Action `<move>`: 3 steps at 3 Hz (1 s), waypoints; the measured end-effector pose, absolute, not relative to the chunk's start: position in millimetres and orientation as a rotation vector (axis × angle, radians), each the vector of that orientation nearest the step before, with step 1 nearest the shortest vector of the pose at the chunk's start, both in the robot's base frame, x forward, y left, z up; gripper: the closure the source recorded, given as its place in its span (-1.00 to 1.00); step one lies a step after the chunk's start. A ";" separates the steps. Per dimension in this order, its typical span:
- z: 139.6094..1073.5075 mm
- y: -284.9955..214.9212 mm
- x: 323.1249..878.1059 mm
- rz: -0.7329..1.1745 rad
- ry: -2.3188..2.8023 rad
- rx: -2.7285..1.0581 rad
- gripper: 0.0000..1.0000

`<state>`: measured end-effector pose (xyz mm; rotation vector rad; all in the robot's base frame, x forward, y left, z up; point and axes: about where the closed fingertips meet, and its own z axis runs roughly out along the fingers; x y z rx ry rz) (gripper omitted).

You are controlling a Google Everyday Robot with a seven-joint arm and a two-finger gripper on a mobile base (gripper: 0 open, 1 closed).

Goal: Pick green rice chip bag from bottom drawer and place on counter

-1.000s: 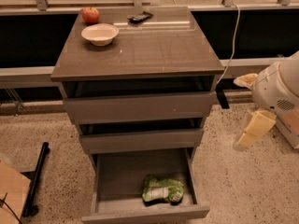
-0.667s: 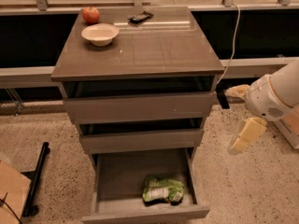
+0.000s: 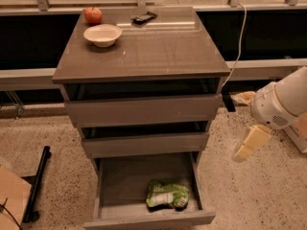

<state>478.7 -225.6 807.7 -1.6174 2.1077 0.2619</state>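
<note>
The green rice chip bag [image 3: 166, 195] lies flat in the open bottom drawer [image 3: 148, 219], at its front right. The counter [image 3: 158, 47] is the glossy grey-brown top of the cabinet. My gripper [image 3: 245, 122] hangs to the right of the cabinet, at about the height of the middle drawer, well above and to the right of the bag. It is open and empty, with one cream finger [image 3: 250, 143] low and the other [image 3: 242, 98] higher up. The white arm housing [image 3: 283, 99] sits behind it.
A white bowl [image 3: 102, 34], a red apple [image 3: 93, 15] and a small black object [image 3: 144, 17] sit at the back of the counter. The two upper drawers stand slightly ajar. A white cable [image 3: 238, 47] hangs right of the cabinet. A black bar [image 3: 37, 183] and cardboard [image 3: 9, 200] lie at the left.
My gripper and arm have moved down. The bag and the drawers have not moved.
</note>
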 end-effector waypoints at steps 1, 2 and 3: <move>766.5 -214.9 479.1 0.295 2.106 -1.578 -1.00; 703.8 -201.2 484.7 0.363 2.096 -1.558 -1.00; 623.8 -191.3 490.8 0.489 2.108 -1.532 -1.00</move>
